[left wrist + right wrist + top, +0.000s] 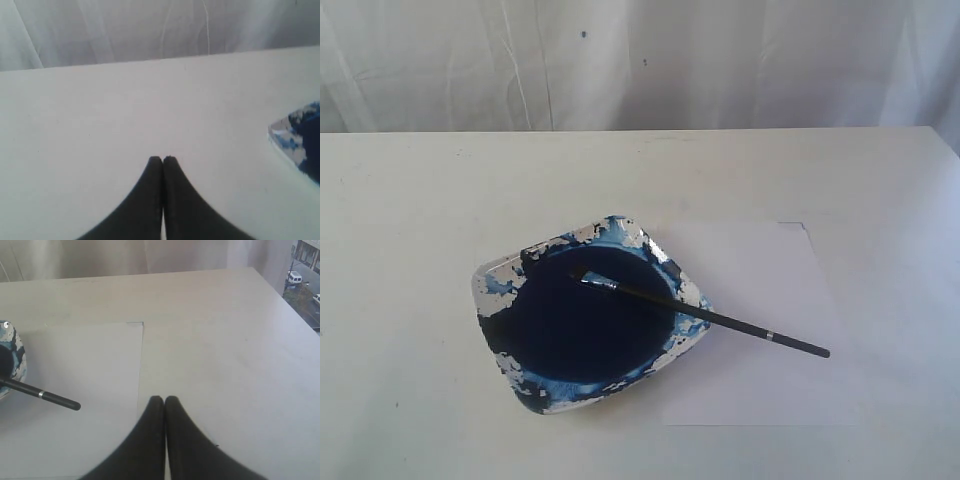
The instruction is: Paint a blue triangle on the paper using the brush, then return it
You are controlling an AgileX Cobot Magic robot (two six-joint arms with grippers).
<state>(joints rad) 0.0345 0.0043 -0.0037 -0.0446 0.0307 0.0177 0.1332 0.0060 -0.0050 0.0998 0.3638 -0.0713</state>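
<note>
Only the exterior view shows the whole dish point(498, 268), brush point(720, 321) across its rim, over the paper point(760, 270). Left gripper point(162, 159) and right gripper point(164, 399) are closed, empty.

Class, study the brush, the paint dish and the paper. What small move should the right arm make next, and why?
Probably open the right gripper and reach toward the handle of the brush. The paper is blank, the brush lies with its bristles in the dish and its handle out over the paper, and the right gripper is shut, empty and apart from it.
</note>
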